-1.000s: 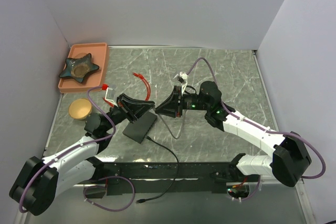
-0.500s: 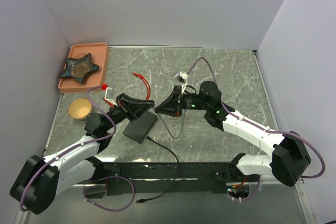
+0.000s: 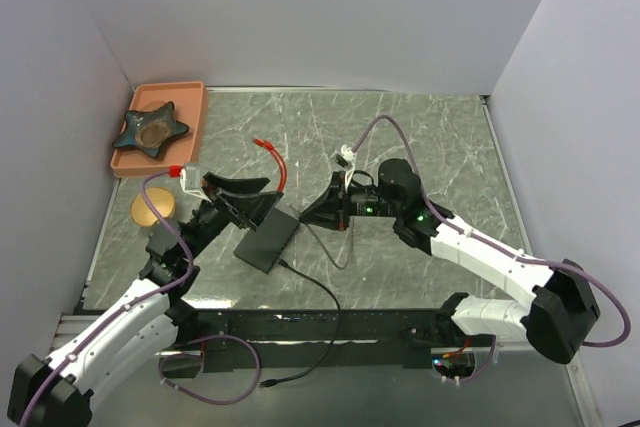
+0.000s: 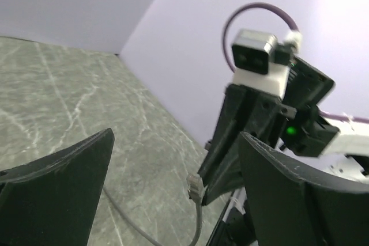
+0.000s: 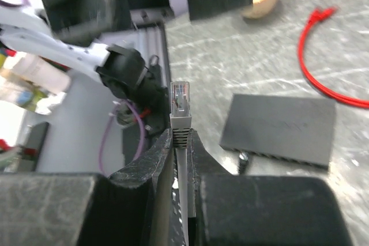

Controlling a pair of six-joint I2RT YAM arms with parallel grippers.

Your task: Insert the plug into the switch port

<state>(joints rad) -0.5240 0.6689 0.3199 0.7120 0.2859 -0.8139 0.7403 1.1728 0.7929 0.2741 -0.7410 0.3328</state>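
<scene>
The flat black switch box point(image 3: 268, 241) lies on the table between the arms. In the right wrist view the box point(image 5: 279, 126) shows a port row point(image 5: 285, 158) along its near edge, too small to make out singly. My right gripper point(image 3: 322, 212) is shut on the grey cable just behind the plug point(image 5: 180, 97), which sticks out past the fingertips point(image 5: 180, 136). The plug is just right of the box and apart from it. My left gripper point(image 3: 248, 199) hovers open over the box's far-left end, holding nothing. From the left wrist, the plug point(image 4: 196, 188) shows between the open jaws point(image 4: 176, 136).
A thin black cable point(image 3: 312, 290) runs from the box's near edge toward the table front. A red cable point(image 3: 272, 157) lies behind the box. A wooden bowl point(image 3: 152, 207) sits at left, and an orange tray point(image 3: 192, 119) with a star-shaped dish point(image 3: 150, 129) at far left.
My left gripper has opened wide, and the left arm has shifted a little to the left. The right gripper with the plug has shifted slightly nearer. The box has stayed put.
</scene>
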